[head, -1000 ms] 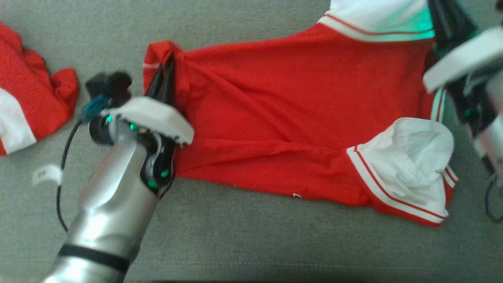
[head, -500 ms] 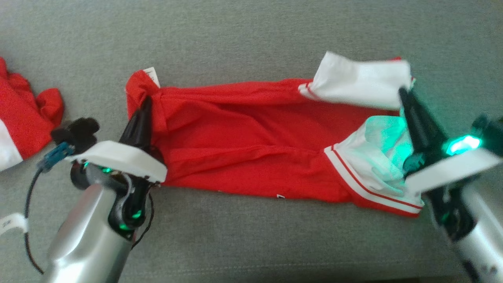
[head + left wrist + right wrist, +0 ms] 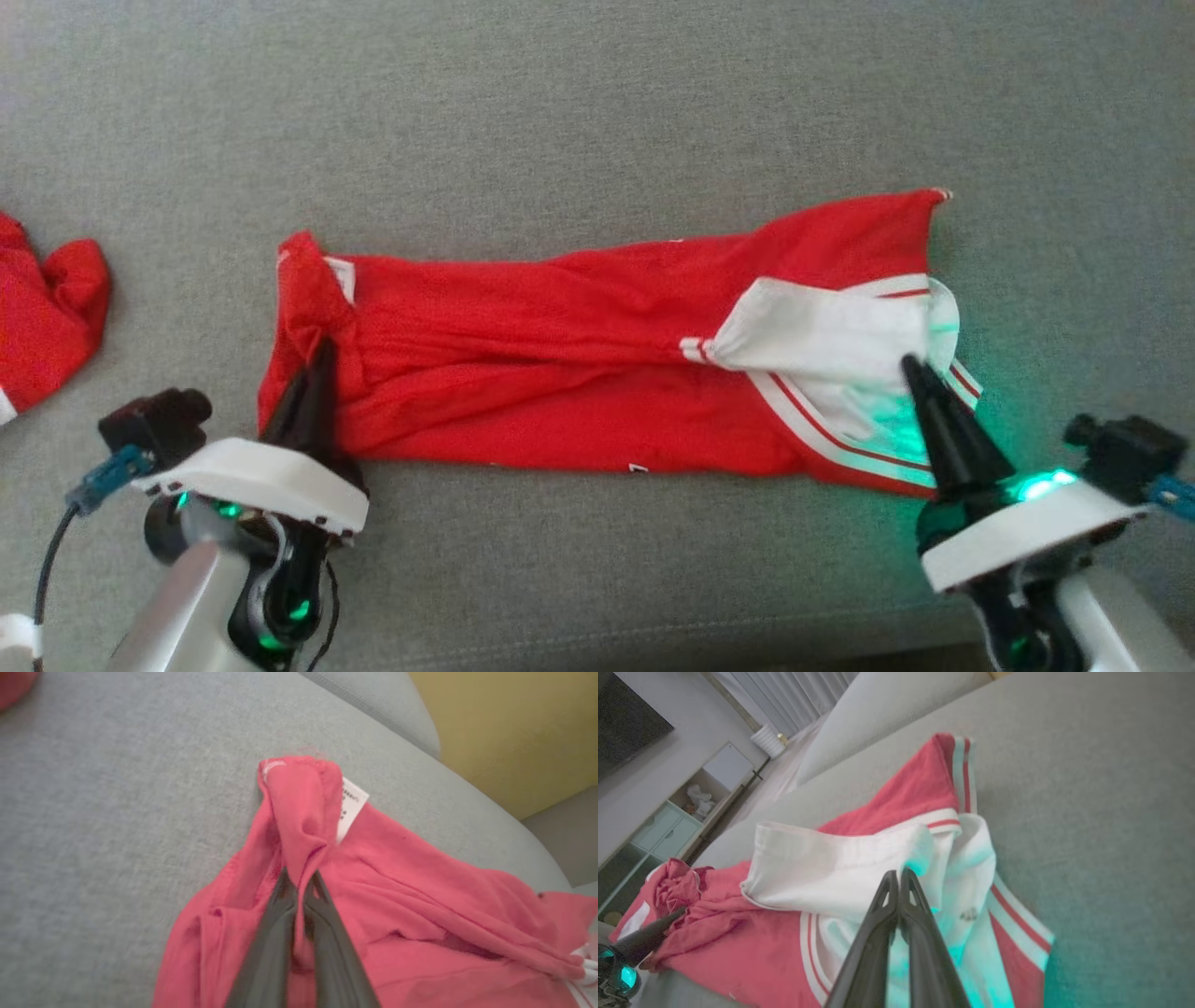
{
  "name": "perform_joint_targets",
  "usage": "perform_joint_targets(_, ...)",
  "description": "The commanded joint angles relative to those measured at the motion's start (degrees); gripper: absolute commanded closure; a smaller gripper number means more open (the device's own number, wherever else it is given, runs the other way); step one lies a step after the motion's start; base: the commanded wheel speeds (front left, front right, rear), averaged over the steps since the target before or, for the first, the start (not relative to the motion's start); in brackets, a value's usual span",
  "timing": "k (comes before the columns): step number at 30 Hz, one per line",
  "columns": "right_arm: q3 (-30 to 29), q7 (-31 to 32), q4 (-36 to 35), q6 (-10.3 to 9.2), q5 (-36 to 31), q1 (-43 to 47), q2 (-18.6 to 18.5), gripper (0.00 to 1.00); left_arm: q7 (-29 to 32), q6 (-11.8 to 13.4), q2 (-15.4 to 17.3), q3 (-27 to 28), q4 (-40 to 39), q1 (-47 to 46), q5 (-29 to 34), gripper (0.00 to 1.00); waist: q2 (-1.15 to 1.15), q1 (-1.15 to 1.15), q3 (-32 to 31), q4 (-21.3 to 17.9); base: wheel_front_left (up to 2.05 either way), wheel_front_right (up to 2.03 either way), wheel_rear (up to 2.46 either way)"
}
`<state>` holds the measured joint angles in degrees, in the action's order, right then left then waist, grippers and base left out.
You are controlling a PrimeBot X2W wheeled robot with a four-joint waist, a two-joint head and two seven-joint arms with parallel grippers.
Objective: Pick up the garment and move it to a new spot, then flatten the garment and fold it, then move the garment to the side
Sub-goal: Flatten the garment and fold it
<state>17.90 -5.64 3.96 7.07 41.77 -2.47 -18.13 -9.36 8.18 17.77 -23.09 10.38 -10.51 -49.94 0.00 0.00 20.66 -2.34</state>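
Now the red-and-white jersey garment (image 3: 560, 373) lies stretched nine to three o'clock on the grey fabric cushion (image 3: 597, 112), left gripper (image 3: 324, 347) pinching its eight-o'clock corner, right gripper (image 3: 910, 366) closed at the four-o'clock white sleeve (image 3: 822, 331), perhaps nipping cloth, though that is unclear.

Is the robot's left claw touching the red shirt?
Touching. In the left wrist view the left gripper is pinched shut on a raised fold of the red shirt, with cloth between its fingers.
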Motion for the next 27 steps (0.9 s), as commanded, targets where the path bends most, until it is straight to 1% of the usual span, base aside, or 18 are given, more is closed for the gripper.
perform_joint_targets(1, 0.1, 1.3, -0.6, 0.42, -1.4, 0.6, 0.0, 0.00, -0.4, 0.7, 2.0, 2.4, -0.9, -0.7, 0.6, 0.00, 0.00, 0.00, -0.1, 0.0, 0.00, 0.00, 0.00)
perform_joint_targets(5, -2.6, 1.5, 0.2, 0.42, -7.0, 0.9, 2.0, 0.00, -2.2, 3.1, 1.7, 2.2, 0.2, -0.2, 3.0, 0.00, 0.00, 0.00, -0.6, 0.1, 0.00, 0.00, 0.00)
perform_joint_targets(8, -5.4, -0.2, -1.4, 0.42, -11.9, 0.8, 3.9, 0.00, -4.2, 5.8, 1.4, 2.6, -0.5, 0.8, 6.2, 0.00, 0.00, 0.00, -1.5, -0.2, 0.00, 0.00, 0.00)
perform_joint_targets(12, -9.3, -1.9, -4.8, 0.42, -19.0, 0.5, 5.6, 0.00, -5.5, 10.1, 0.9, 3.6, -4.6, 2.4, 13.2, 0.00, 0.00, 0.00, -2.9, 0.0, 0.00, 0.00, 0.00)
perform_joint_targets(14, -11.2, -2.2, -6.9, 0.42, -21.9, 0.2, 6.5, 0.00, -5.6, 11.7, 0.3, 4.3, -7.9, 3.0, 17.1, 0.00, 0.00, 0.00, -3.6, 0.3, 0.00, 0.00, 0.00)
perform_joint_targets(17, -13.4, -2.1, -9.8, 0.42, -26.2, 0.0, 7.5, 0.00, -5.6, 12.5, -0.7, 5.2, -13.1, 3.7, 23.2, 0.00, 0.00, 0.00, -4.9, 0.8, 0.00, 0.00, 0.00)
perform_joint_targets(20, -14.9, -1.2, -12.1, 0.42, -29.4, 0.3, 8.5, 0.00, -5.6, 12.1, -1.4, 4.6, -16.0, 4.9, 27.5, 0.00, 0.00, 0.00, -6.5, 1.1, 0.00, 0.00, 0.00)
perform_joint_targets(22, -15.2, -0.5, -13.2, 0.42, -31.0, 0.8, 9.0, 0.00, -5.6, 11.5, -1.5, 3.8, -16.2, 5.8, 28.9, 0.00, 0.00, 0.00, -7.6, 1.1, 0.00, 0.00, 0.00)
perform_joint_targets(27, -15.1, 0.8, -14.0, 0.42, -32.4, 2.7, 9.9, 0.00, -5.6, 11.2, -1.4, 2.5, -15.5, 7.0, 30.9, 0.00, 0.00, 0.00, -9.6, 1.2, 0.00, 0.00, 0.00)
